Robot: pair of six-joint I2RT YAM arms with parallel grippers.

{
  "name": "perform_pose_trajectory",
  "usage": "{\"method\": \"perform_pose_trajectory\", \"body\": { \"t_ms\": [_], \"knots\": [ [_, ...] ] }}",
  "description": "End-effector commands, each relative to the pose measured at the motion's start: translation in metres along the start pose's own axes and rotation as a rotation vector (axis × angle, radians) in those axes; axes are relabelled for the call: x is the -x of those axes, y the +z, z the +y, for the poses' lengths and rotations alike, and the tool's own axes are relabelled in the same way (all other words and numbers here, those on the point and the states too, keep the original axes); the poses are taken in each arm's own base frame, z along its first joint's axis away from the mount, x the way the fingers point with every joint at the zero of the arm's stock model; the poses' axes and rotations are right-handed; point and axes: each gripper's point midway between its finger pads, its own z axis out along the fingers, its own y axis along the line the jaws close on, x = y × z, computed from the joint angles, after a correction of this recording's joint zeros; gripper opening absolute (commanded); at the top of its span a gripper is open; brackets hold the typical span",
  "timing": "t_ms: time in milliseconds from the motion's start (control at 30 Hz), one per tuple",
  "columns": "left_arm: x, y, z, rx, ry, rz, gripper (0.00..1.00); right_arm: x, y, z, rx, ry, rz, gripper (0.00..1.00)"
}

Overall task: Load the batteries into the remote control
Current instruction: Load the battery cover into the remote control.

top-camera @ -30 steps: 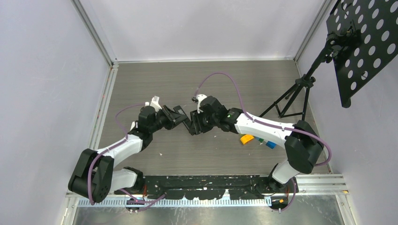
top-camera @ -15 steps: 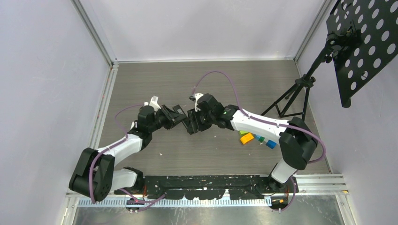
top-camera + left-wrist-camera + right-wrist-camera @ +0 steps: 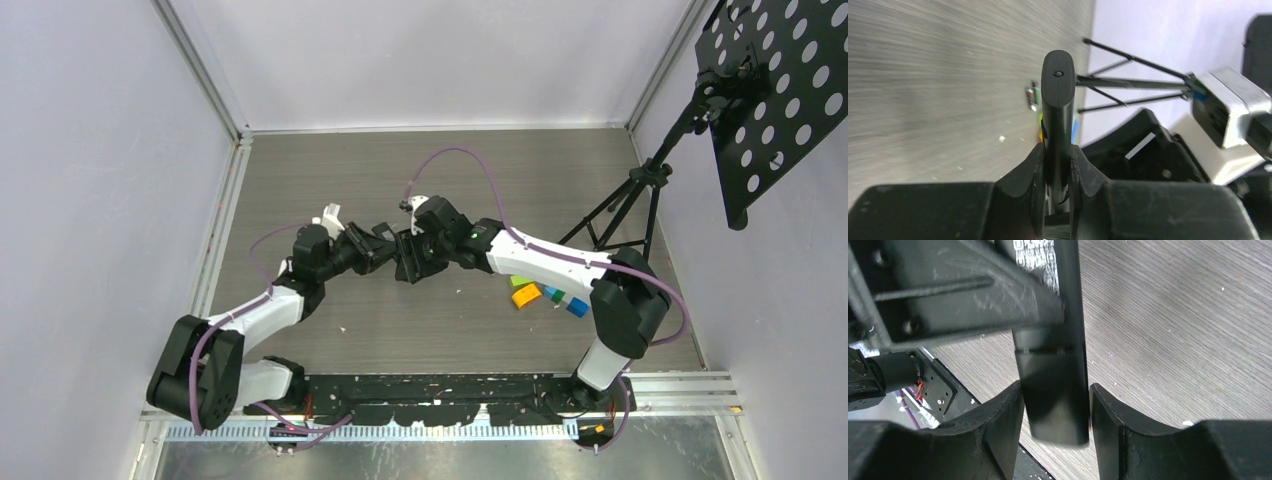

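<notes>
Remote control (image 3: 1057,85): clenched edge-on in left gripper (image 3: 1057,152), above table's (image 3: 400,170) middle. Right gripper (image 3: 1055,397): parted, straddling remote control's end. 2 batteries (image 3: 1033,95): on table, near coloured blocks (image 3: 527,296).

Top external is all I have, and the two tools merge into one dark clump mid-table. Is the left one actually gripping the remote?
Observer: Yes. The left wrist view shows the left tool shut on the remote, held edge-on, its rounded end pointing away from the tool.
Operator: And the right one?
Observer: In the right wrist view the right tool straddles a flat-cut end of the remote, a finger close on each side; whether they press on it I cannot tell.
Operator: Has it been opened yet?
Observer: Seemingly not: a seam crosses the body just beyond the fingers, and no open compartment shows on that face.
</notes>
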Motion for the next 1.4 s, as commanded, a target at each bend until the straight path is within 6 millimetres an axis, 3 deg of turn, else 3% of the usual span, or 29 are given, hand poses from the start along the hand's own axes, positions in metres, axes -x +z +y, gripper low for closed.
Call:
{"method": "perform_pose_trajectory", "body": {
  "t_ms": [0, 333, 700, 900, 1200, 1300, 1367],
  "knots": [
    [-0.014, -0.012, -0.074, -0.242, -0.003, 0.112, 0.00, 0.011, 0.004, 0.005, -0.009, -0.004, -0.026, 0.56],
    [-0.012, -0.008, -0.073, -0.233, -0.019, 0.113, 0.00, 0.014, -0.011, 0.007, -0.012, 0.015, -0.039, 0.56],
    [-0.012, -0.007, -0.068, -0.221, -0.019, 0.107, 0.00, 0.027, -0.030, 0.018, 0.055, 0.080, -0.083, 0.81],
    [-0.011, -0.006, -0.062, -0.198, -0.011, 0.100, 0.00, 0.038, -0.054, 0.034, 0.236, 0.151, -0.166, 0.92],
    [-0.007, -0.010, -0.081, -0.252, -0.023, 0.091, 0.00, 0.051, -0.074, 0.019, 0.389, 0.553, -0.355, 0.98],
    [-0.005, -0.013, -0.088, -0.271, -0.019, 0.081, 0.00, 0.058, -0.080, 0.015, 0.453, 0.688, -0.452, 0.95],
    [-0.004, -0.014, -0.092, -0.281, -0.020, 0.070, 0.00, 0.060, -0.079, 0.009, 0.473, 0.761, -0.489, 0.88]
  ]
}}
